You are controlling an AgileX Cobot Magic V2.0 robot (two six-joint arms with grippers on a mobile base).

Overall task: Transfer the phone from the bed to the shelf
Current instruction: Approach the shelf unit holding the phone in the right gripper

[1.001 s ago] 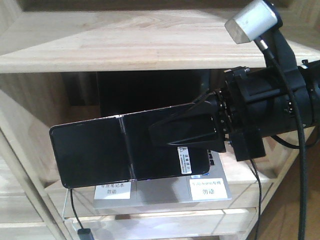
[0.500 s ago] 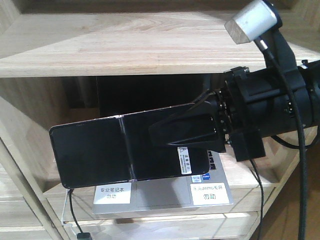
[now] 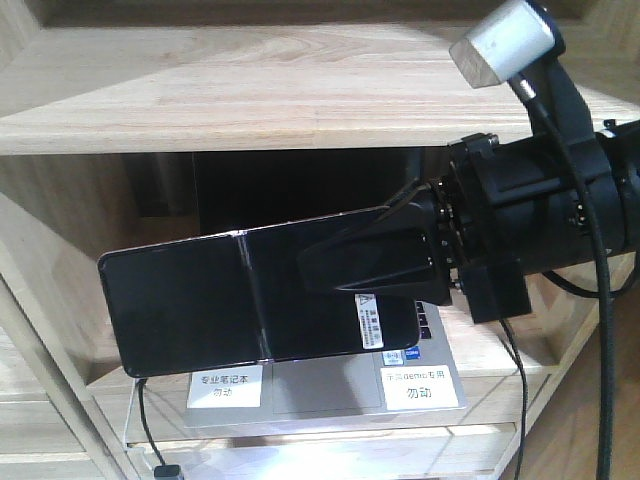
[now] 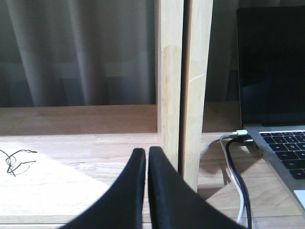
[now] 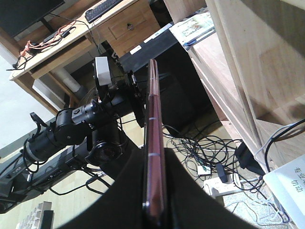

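The phone (image 3: 230, 300), thin, glossy and black with a crease across its middle and a white sticker, hangs level in front of the pale-wood shelf (image 3: 250, 95). My right gripper (image 3: 372, 265) is shut on its right end. In the right wrist view the phone's pinkish edge (image 5: 153, 114) stands up between the black fingers of the right gripper (image 5: 155, 160). My left gripper (image 4: 147, 152) is shut on nothing, low over a shelf board beside a wooden upright (image 4: 183, 86). The bed is out of view.
A grey laptop (image 3: 330, 395) with white labels sits open on the lower shelf board behind the phone, also seen as the laptop (image 4: 281, 143) with its cables (image 4: 236, 167). Floor cables (image 5: 200, 152) and a power strip lie below. The left arm (image 5: 81, 124) is nearby.
The shelf and laptop behind have shifted slightly in the front view. The phone and right gripper keep the same pose.
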